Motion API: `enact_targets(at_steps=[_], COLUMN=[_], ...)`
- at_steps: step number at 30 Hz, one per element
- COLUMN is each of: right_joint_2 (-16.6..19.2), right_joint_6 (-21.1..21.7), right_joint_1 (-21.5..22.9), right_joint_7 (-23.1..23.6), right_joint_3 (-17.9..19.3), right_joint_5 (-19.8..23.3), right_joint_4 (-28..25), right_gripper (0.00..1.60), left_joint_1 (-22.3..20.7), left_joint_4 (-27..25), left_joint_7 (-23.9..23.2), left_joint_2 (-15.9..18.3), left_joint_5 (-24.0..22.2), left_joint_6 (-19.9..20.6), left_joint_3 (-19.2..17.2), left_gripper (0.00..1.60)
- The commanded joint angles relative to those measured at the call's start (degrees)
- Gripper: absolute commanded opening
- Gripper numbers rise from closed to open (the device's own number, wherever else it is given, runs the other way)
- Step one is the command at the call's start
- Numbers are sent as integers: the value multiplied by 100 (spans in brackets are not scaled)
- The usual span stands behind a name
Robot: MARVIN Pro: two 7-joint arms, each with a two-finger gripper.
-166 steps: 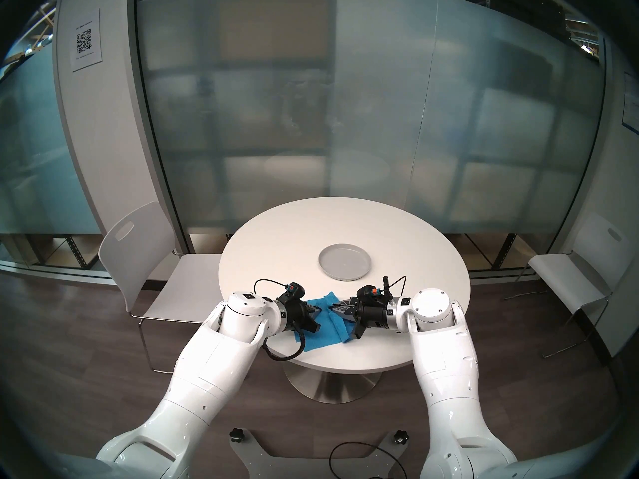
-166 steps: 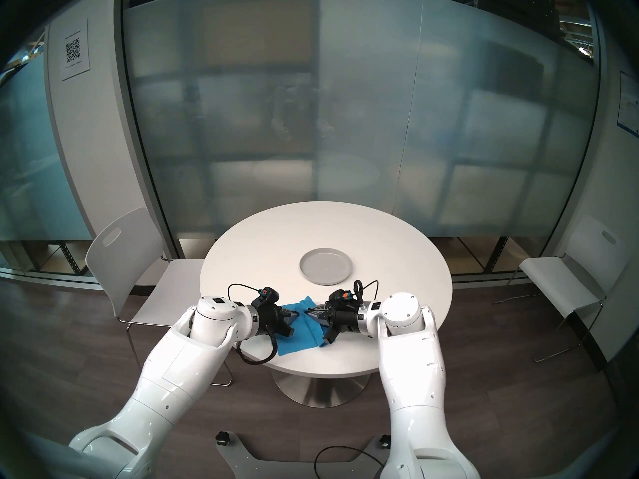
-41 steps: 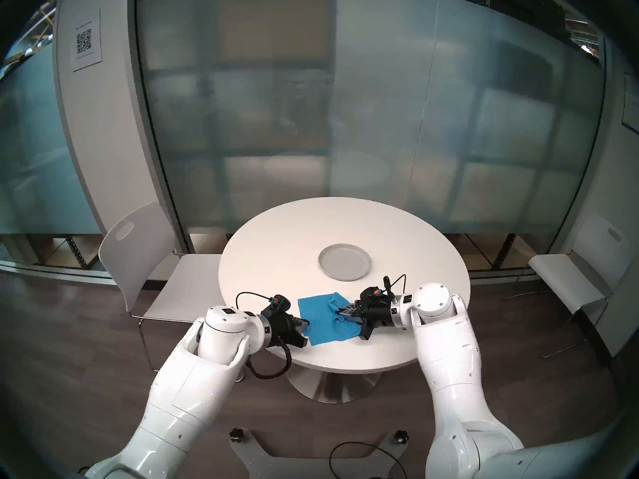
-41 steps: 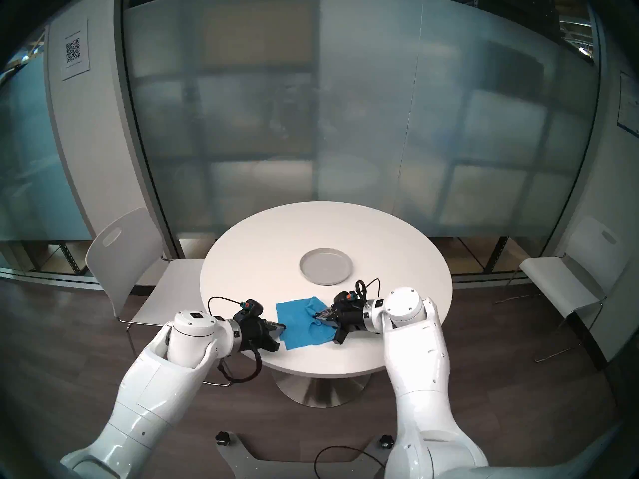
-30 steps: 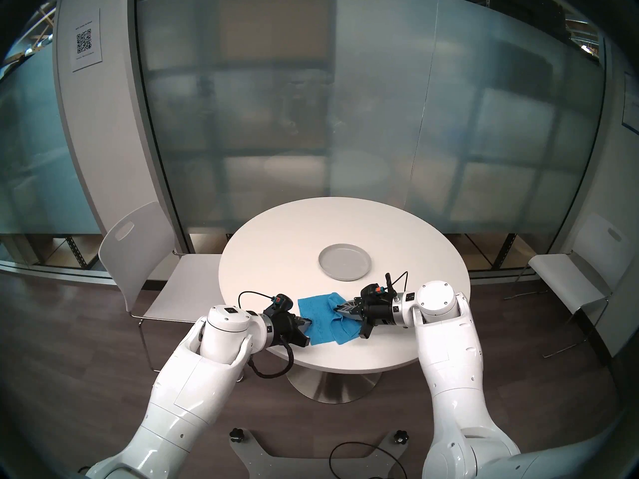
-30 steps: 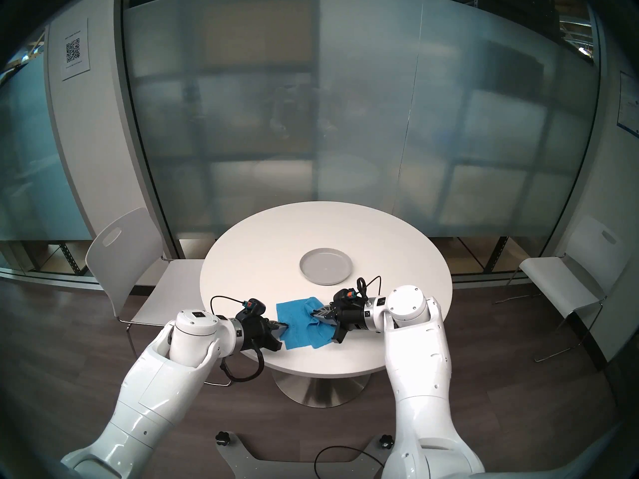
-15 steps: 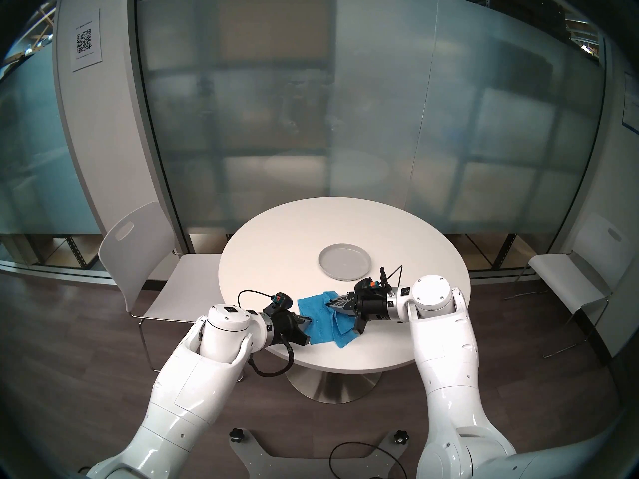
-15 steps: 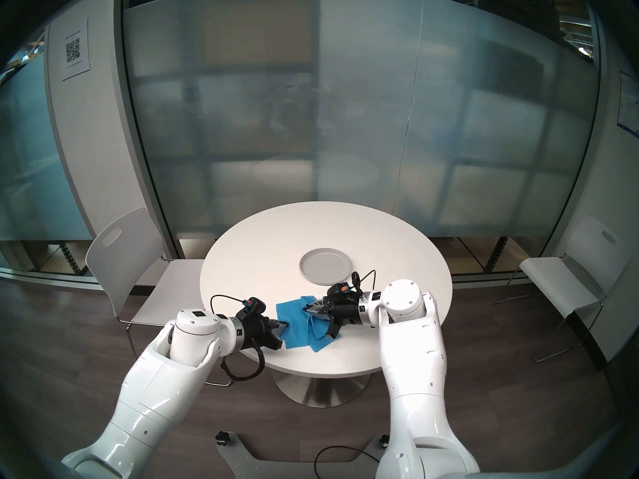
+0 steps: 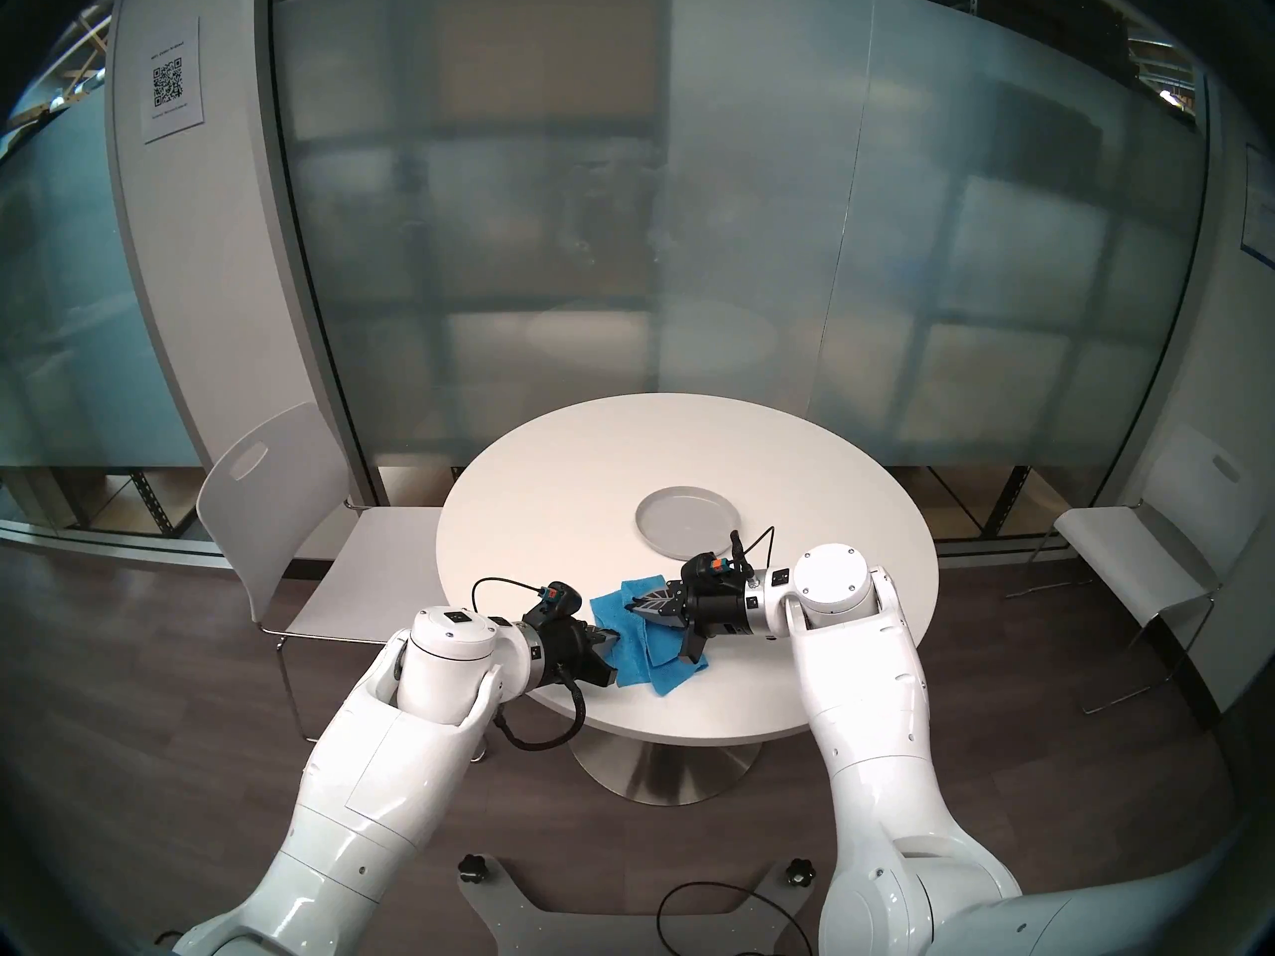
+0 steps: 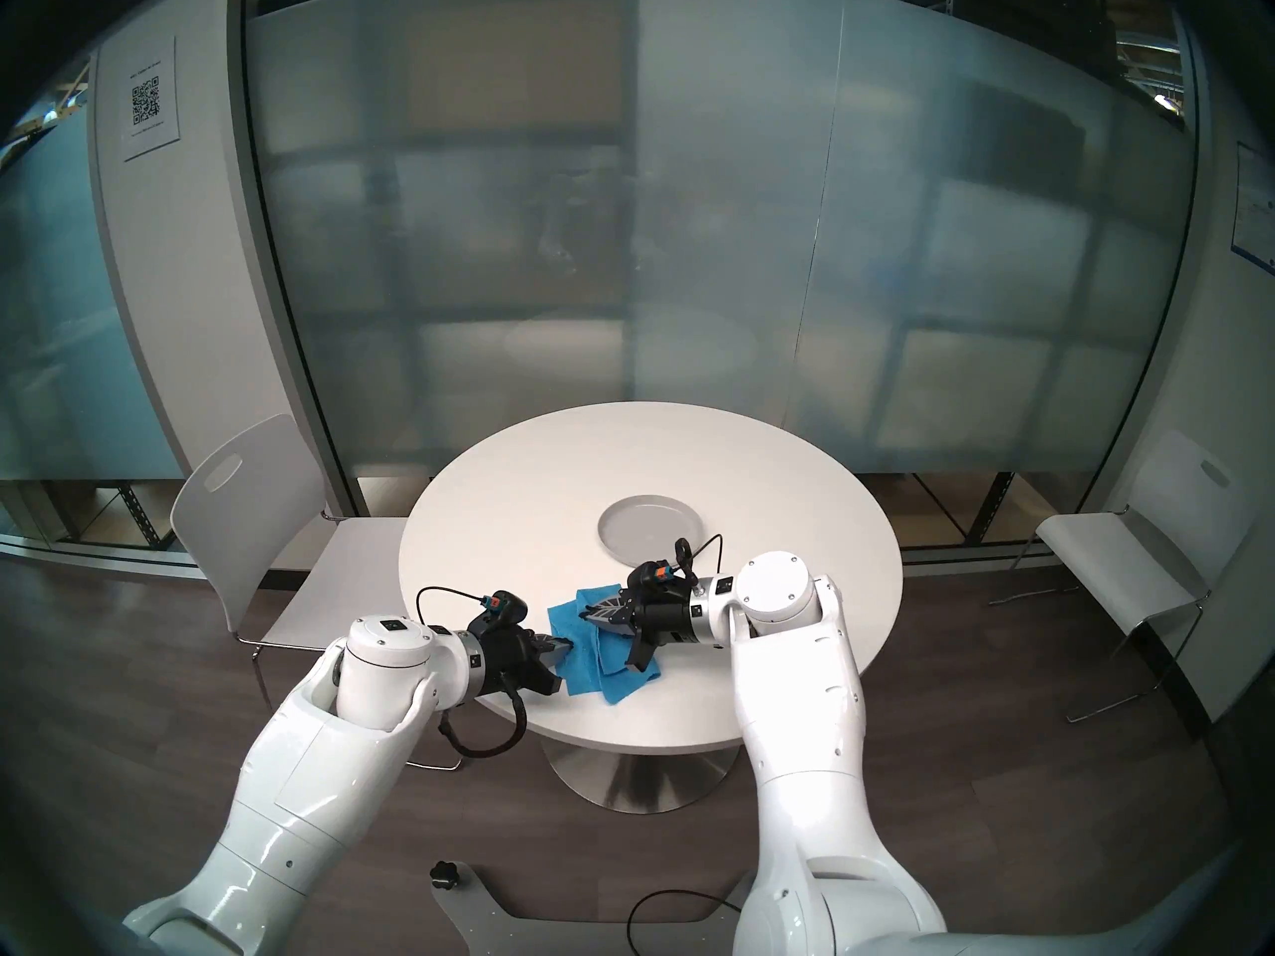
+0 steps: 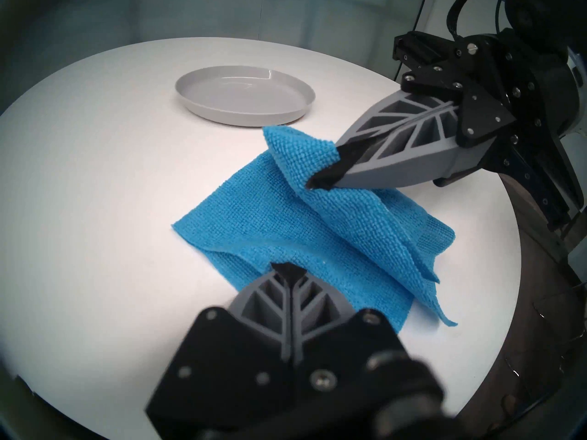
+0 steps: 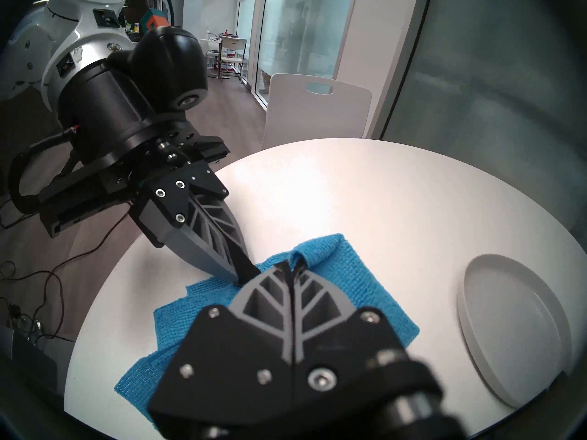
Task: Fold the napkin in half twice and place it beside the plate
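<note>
The blue napkin [image 9: 638,658] lies near the round white table's [image 9: 552,506] front edge, its right part lifted and carried over the rest. My right gripper [image 9: 631,606] is shut on that raised fold [image 11: 301,156], a little above the cloth. My left gripper [image 9: 610,636] is shut on the napkin's left edge [image 11: 263,258], low on the table. In the right wrist view both tips are close together: the right gripper [image 12: 292,266] and the left gripper [image 12: 244,279]. The grey plate [image 9: 686,520] sits empty just behind the right wrist.
A white chair [image 9: 276,513] stands left of the table and another chair [image 9: 1138,554] to its right. A frosted glass wall [image 9: 690,244] runs behind. The table's front edge [image 9: 690,730] is close below the napkin.
My right gripper has moved left and slightly back, drawing the napkin's right side over toward the left gripper. The left gripper has stayed at the left edge.
</note>
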Motion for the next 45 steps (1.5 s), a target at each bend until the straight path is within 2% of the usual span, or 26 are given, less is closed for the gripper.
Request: enact_targets(at_steps=[1,19,23,25,26,29,31,45], right_joint_2=[-96,-128,-116,-116,-118,-120,-112,9], right_joint_6=[-68,-250,-284,-301,-299,-296,-290,-400], right_joint_1=[413,844,883,878,870,846,827,819], right_joint_7=[-159,-413,-394,-392,-380,-339,-340,-434], right_joint_3=[-100,-272,-291,-295,-297,-305,-310,-423], right_joint_5=[-31,-118,-107,-99,-93,-81,-93,-338], right_joint_4=[298,1129,1230,1229,1213,1161,1137,1345], right_gripper=[8,11,31,54,60,67,77,68], left_joint_1=[6,-5,-4,-4,-5,-6,-8,-7], left_joint_4=[-146,-101,-113,-115,-114,-107,-103,-126], left_joint_7=[-8,4,20,24,24,28,30,67], left_joint_2=[-17,-40,-41,-42,-42,-43,-44,-47], left_joint_5=[-13,-17,-17,-18,-20,-24,-28,-36], left_joint_6=[7,-17,-6,-4,-4,-14,-20,-9], left_joint_3=[11,62,67,68,68,70,69,68], left_gripper=[0,0,0,0,0,0,0,0])
